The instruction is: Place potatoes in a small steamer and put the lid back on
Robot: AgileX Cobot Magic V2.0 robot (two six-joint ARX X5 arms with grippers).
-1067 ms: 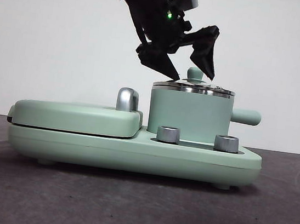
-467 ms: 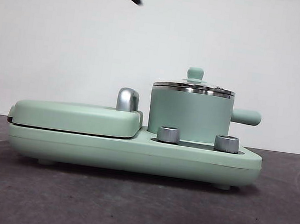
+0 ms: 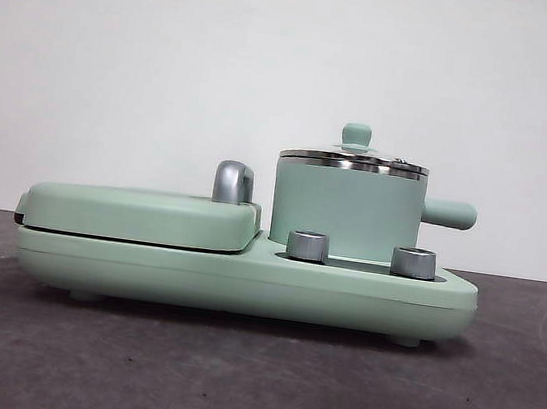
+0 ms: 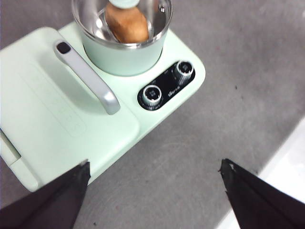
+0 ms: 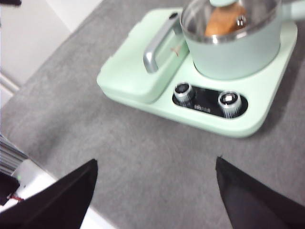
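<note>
The small steamer [image 3: 345,212] stands on the right of the green appliance base, its side handle pointing right. The lid [image 3: 353,158] sits on its rim with the green knob up. Through the lid's glass the tan-brown potato [image 4: 127,25] shows inside the steamer; it also shows in the right wrist view [image 5: 221,20]. My left gripper [image 4: 155,183] is open and empty, high above the table in front of the appliance. My right gripper [image 5: 155,183] is open and empty, also high and clear. Neither arm shows in the front view.
The flat green griddle [image 3: 141,214] with its chrome handle [image 3: 232,181] fills the left of the base. Two steel dials [image 3: 307,245] sit in front of the steamer. Grey table surface [image 3: 250,383] lies around the appliance; a white wall stands behind.
The arm that hovered open over the lid's knob one second ago has risen out of the front view. The lid and steamer have not moved.
</note>
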